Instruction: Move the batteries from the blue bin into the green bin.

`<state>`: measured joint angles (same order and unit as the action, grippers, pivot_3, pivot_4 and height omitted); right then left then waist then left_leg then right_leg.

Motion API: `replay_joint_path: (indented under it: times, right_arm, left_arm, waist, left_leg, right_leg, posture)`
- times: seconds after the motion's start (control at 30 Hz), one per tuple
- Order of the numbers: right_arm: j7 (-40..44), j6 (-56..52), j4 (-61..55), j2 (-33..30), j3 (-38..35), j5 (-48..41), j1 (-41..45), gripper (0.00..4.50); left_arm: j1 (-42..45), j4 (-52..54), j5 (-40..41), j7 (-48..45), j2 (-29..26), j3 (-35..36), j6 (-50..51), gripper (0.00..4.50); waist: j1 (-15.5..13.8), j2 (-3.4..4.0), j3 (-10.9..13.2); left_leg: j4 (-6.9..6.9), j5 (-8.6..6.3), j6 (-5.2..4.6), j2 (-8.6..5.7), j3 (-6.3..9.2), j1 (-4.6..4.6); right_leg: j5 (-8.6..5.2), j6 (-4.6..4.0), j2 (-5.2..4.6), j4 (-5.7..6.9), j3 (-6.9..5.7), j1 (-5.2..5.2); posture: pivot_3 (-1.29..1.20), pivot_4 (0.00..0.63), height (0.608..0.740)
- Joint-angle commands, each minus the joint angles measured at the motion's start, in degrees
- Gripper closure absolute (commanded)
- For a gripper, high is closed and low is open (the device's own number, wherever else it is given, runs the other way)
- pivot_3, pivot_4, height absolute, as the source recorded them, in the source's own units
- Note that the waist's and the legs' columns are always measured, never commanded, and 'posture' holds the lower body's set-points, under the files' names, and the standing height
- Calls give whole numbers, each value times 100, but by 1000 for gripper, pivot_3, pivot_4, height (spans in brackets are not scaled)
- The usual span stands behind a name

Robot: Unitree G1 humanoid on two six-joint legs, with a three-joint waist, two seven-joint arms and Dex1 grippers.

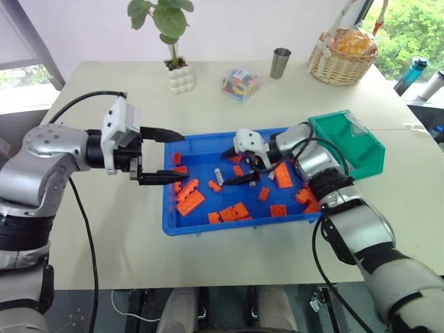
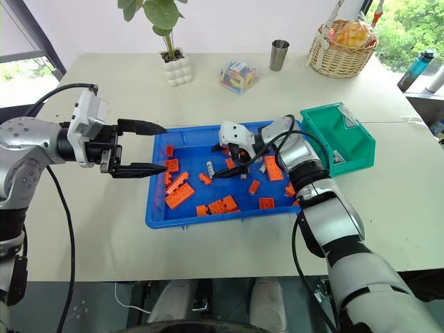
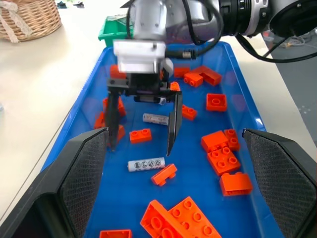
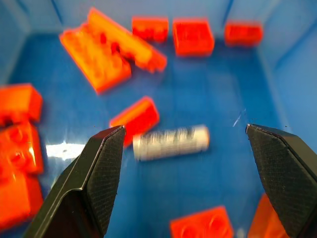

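The blue bin (image 1: 229, 227) lies mid-table, scattered with orange bricks (image 1: 190, 202). Three grey batteries lie flat on its floor: one (image 3: 145, 164) beside a small brick, the others (image 3: 155, 118) a little beyond it. My right gripper (image 1: 234, 167) hangs open inside the bin, its fingers (image 4: 101, 171) straddling a battery (image 4: 171, 142) without touching it. Over the bin's left rim my left gripper (image 1: 168, 157) hovers open and empty, pointing across the bin. The green bin (image 1: 350, 142) stands at the blue bin's right end, behind my right forearm.
At the table's back stand a plant in a white pot (image 1: 179, 76), a clear box of coloured pieces (image 1: 241, 83), a metal cup (image 1: 280, 62) and a wicker basket (image 1: 343, 55). Bare tabletop lies left of and in front of the blue bin.
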<state>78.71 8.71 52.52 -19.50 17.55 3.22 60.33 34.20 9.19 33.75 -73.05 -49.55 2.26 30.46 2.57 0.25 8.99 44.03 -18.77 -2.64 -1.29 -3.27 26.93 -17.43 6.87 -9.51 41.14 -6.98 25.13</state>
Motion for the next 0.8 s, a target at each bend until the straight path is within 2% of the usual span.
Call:
replay_joint_path:
  times: [0.03,0.43,0.53,0.6,0.8]
  right_arm:
    - [-50,442,296,98,-28,84,256,499]
    - [-397,876,1012,401,-43,358,341,499]
    - [-334,801,1050,411,-118,288,331,1284]
    - [-277,805,992,374,-142,273,307,2152]
    - [-180,410,91,67,-471,-92,154,2240]
  left_arm:
    - [84,151,11,32,-76,124,-38,0]
    - [-48,309,95,68,-149,198,50,0]
    - [-46,320,103,63,-144,186,58,0]
    - [-57,340,114,64,-137,173,66,0]
    - [-179,285,76,70,-60,94,25,0]
  waist:
    - [5,0,0]
    - [1,0,0]
    - [1,1,0]
    - [-1,0,0]
    - [-2,4,2]
  left_leg:
    - [0,0,0,1,0,0]
    - [1,0,1,0,3,0]
    - [1,0,1,0,4,-1]
    - [2,1,1,0,4,-1]
    - [2,1,1,0,4,0]
  right_leg:
    - [0,0,0,0,0,0]
    - [0,0,1,1,0,-1]
    - [0,0,2,1,0,-2]
    - [0,0,2,1,0,-2]
    - [0,0,1,1,0,-2]
  posture:
    - [0,150,665]
    - [0,150,665]
    - [0,150,665]
    - [0,150,665]
    - [0,150,665]
